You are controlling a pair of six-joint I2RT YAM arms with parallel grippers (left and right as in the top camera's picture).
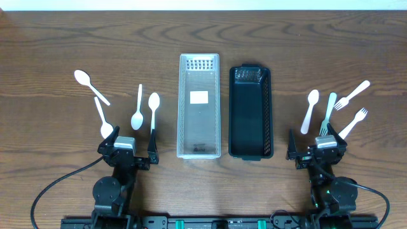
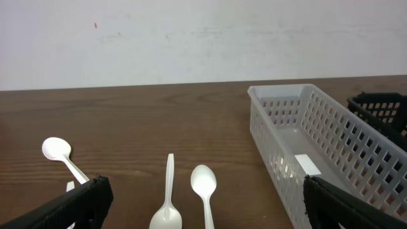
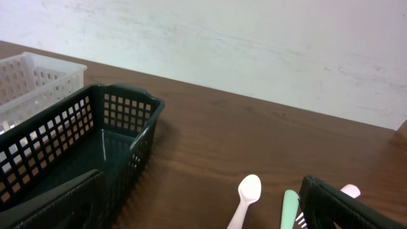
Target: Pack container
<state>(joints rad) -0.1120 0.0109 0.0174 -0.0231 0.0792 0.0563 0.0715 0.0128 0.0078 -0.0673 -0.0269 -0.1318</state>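
Note:
A clear white basket [image 1: 180,108] and a black basket [image 1: 269,108] stand side by side at the table's middle, both empty. Several white spoons lie on the left, the nearest two [image 1: 138,111] [image 1: 153,108] just ahead of my left gripper [image 1: 127,145], which is open and holds nothing. In the left wrist view those spoons [image 2: 167,203] [image 2: 204,187] lie between the fingers. On the right lie a white spoon [image 1: 310,109], a green fork [image 1: 327,114] and two white forks [image 1: 351,94] [image 1: 353,122]. My right gripper [image 1: 317,147] stands open and empty on the near side of them.
Both arms sit at the table's near edge. The white basket's wall [image 2: 286,159] is close on the right of the left gripper [image 2: 206,207]. The black basket's wall [image 3: 76,133] is close on the left of the right gripper [image 3: 200,203].

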